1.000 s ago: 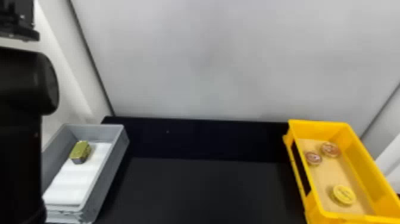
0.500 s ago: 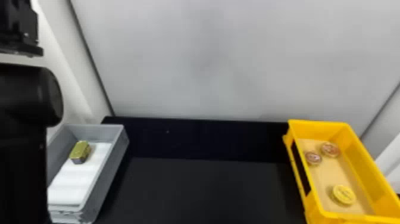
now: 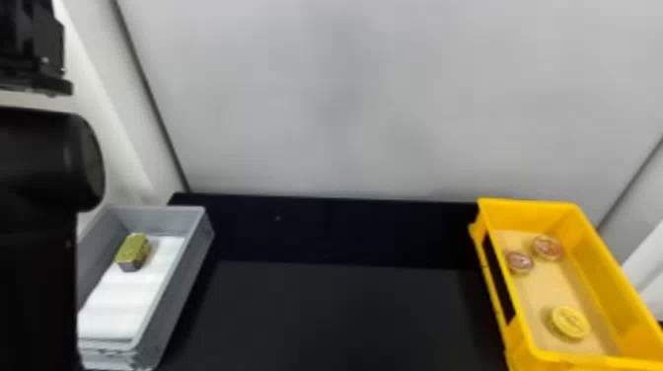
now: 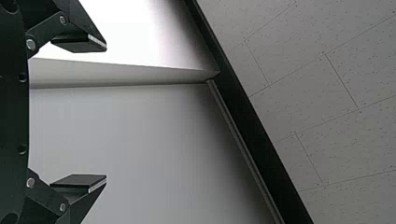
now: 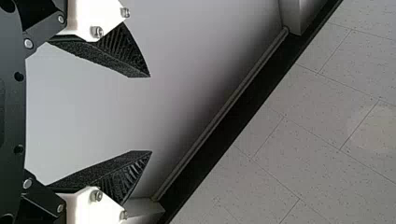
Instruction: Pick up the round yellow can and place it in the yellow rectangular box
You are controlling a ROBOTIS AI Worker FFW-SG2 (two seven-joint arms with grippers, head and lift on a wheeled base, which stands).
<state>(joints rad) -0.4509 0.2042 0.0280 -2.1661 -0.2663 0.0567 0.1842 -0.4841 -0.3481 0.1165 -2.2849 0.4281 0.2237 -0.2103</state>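
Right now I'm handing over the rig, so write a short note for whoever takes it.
Grippers: left gripper open, holding nothing; right gripper likewise.
Job's things: round yellow can lies in the near part of the yellow rectangular box, on robot's right; two reddish round cans lie farther back inside.
Done: the yellow can is in its box.
Left: seemingly nothing but parking the arms.

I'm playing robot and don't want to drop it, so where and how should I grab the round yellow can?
Best from above, I think, pinching opposite sides of its round edge. The can lies with its round face up, and the walls of the yellow box would likely block a low sideways reach.
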